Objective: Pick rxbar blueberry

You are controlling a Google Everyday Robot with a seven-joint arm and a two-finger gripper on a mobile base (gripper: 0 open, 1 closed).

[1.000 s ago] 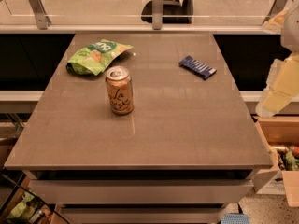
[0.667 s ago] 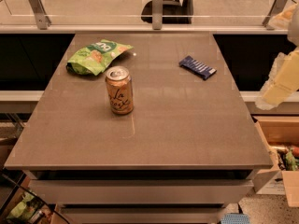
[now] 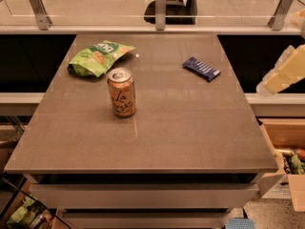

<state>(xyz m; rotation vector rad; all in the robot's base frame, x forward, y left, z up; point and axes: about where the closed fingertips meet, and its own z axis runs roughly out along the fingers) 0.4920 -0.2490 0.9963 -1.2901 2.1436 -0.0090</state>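
large grey-brown table (image 3: 190,142) filling most of the view, with the pale cream gripper (image 3: 285,73) just beyond its right edge, touching nothing, spread or pressed together impossible to tell. on the far left of the tabletop a green snack bag (image 3: 97,57) lying flat, and just in front of it an upright peach-coloured la croix can (image 3: 122,92). smallest, the rxbar blueberry (image 3: 201,68), flat and dark blue with white stripes, lying at an angle on the far right of the table, well apart from the can.
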